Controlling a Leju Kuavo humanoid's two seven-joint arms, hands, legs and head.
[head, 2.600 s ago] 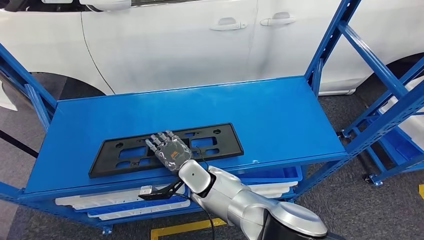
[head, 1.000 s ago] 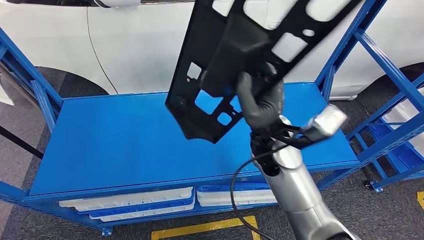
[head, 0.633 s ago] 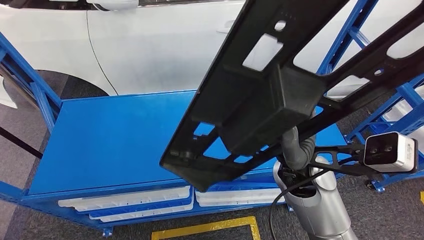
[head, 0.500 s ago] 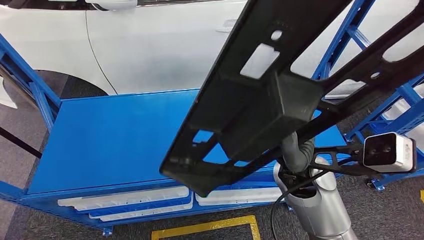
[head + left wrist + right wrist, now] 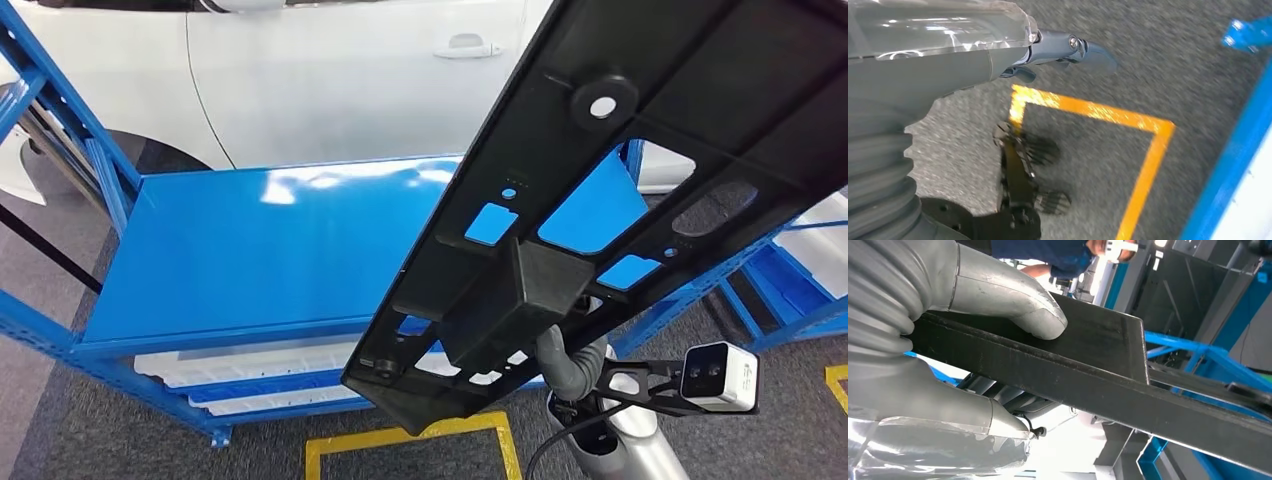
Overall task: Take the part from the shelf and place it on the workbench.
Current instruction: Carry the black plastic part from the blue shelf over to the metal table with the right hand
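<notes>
Behind the blue metal shelf (image 5: 270, 240) sits a white car (image 5: 330, 80); my right hand (image 5: 948, 325) clamps the long black plastic part (image 5: 620, 200), which could clip that shelf's uprights while my left hand (image 5: 1063, 47) hangs with nothing in it, its fingers too little shown to tell.

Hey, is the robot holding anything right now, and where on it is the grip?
Yes. The right hand grips the long black plastic frame with cut-outs at its raised boxy middle block, thumb on one face. The left hand holds nothing.

Head view looks down at the shelf (image 5: 250, 240); right wrist view sits close (left faces floor (image 5: 1098, 145)).
</notes>
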